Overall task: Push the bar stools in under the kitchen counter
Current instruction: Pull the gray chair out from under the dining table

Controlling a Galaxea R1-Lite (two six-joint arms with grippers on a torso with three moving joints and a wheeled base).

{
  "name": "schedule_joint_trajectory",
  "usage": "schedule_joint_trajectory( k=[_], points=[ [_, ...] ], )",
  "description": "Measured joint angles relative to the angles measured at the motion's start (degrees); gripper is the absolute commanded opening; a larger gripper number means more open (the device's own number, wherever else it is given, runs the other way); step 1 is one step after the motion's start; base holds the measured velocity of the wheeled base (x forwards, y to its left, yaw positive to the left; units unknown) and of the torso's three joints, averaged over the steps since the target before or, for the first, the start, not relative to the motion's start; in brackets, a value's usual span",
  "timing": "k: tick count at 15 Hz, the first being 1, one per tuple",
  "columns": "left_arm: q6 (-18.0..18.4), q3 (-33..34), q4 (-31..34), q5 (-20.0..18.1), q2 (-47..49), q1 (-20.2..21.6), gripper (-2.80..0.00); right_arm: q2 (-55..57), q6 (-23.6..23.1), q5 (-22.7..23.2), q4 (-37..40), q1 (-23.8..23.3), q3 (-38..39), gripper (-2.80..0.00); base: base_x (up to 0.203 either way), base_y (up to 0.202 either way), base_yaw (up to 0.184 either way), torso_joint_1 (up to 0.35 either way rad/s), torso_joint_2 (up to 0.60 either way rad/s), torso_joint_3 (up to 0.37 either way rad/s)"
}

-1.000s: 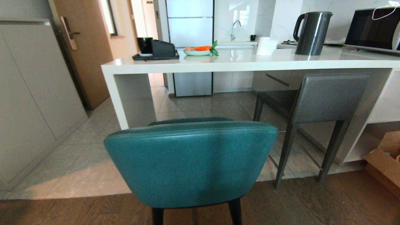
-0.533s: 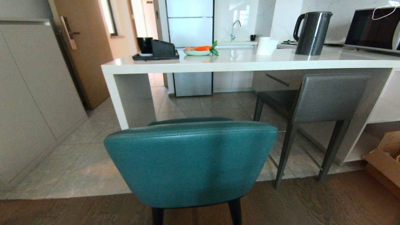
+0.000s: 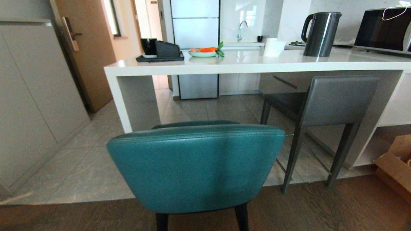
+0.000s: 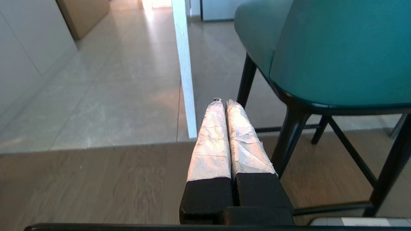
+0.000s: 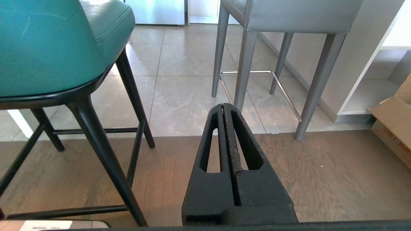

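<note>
Head view: two bar stools, one table [image 3: 257, 65]. Teal stool [image 3: 196, 166] stands nearest the camera, pulled well out from the table, back legs on the wood floor [image 3: 321, 208], seat still short of the table edge. Grey stool [image 3: 324, 102] sits further right along the same table, seat mostly under the slab, backrest just at the table edge, rear legs near the tile line.

Neither arm shows in head view. Left end effector [image 4: 224, 102] hangs low, outside the teal stool's left side, wrapped fingers [image 4: 210, 141] pressed together, nothing held. Right end effector [image 5: 223, 106] hangs low between the two stools, fingers together too, empty.

Handling, as a guess: teal stool looks moderately heavy, rigid frame, thin black legs [image 5: 99, 150] with cross braces. Padded leather back will give a little and is smooth, so a closed end effector could slide on it. Tall and narrow, so pushing high on the backrest risks tipping; legs may catch at the wood-to-tile seam. Best contact is probably flat against the lower backrest or the seat's rear rim, both arms pushing evenly. Grey stool looks similar, stiff, with straight grey legs and a metal footrest [image 5: 257, 72]; needs only a small push.

Count on the table: one kettle [image 3: 319, 33], one plate [image 3: 202, 54], one black tray [image 3: 159, 57], one white paper roll [image 3: 274, 47]. One cardboard box [image 3: 396, 166] right of the table's shelf end.
</note>
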Motion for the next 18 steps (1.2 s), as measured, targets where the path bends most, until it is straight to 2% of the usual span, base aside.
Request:
schedule_joint_trajectory(
  k=[9,18],
  points=[
    [0.0,0.3,-1.0,0.0,0.0,0.0,-2.80,0.0,0.2,-0.1,0.0,0.0,0.0,-2.80,0.001,-0.017,0.002,0.000,0.00,0.001],
    [0.0,0.3,-1.2,-0.1,0.0,0.0,-2.80,0.0,0.4,-0.1,0.0,0.0,0.0,-2.80,0.000,-0.188,0.002,0.003,0.00,0.002]
  ],
)
